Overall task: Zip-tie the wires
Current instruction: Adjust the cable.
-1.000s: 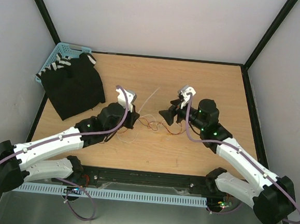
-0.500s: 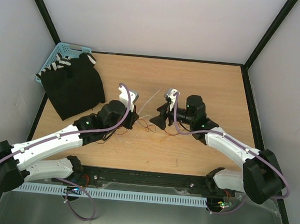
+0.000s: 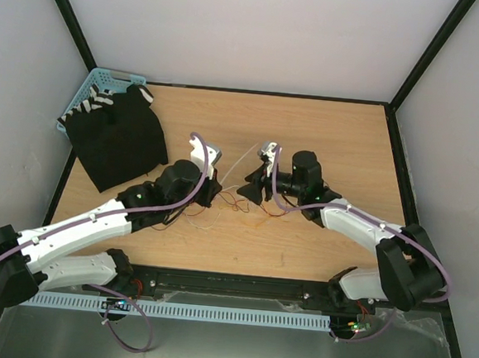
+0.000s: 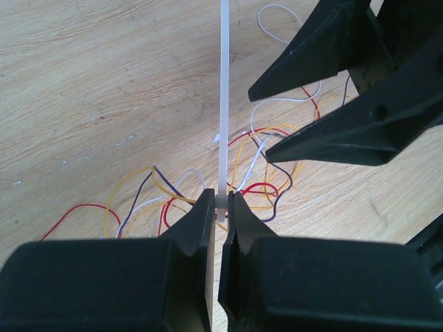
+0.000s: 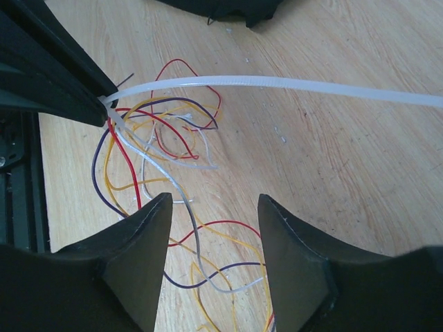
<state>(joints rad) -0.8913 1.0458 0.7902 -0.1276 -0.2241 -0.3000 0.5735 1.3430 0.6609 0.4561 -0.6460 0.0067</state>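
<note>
The wires point(image 3: 239, 202) lie in a loose tangle of red, yellow, white and dark strands at the table's middle, also in the left wrist view point(image 4: 257, 164) and the right wrist view point(image 5: 159, 142). My left gripper point(image 3: 214, 190) point(image 4: 221, 200) is shut on the head end of the zip tie point(image 4: 223, 104), whose pale strip point(image 3: 239, 161) point(image 5: 291, 84) sticks out over the wires. My right gripper point(image 3: 252, 188) point(image 5: 214, 202) is open and empty, well above the tangle, facing the left gripper at close range. Its fingers point(image 4: 360, 131) show to the right of the strip.
A black cloth point(image 3: 118, 136) lies at the back left, partly over a blue basket point(image 3: 98, 79). The tips of the left gripper's fingers point(image 5: 62, 79) fill the upper left of the right wrist view.
My right gripper has moved left, from beside the tangle to right over it, close to the zip tie. My left gripper has hardly moved and keeps hold of the zip tie.
</note>
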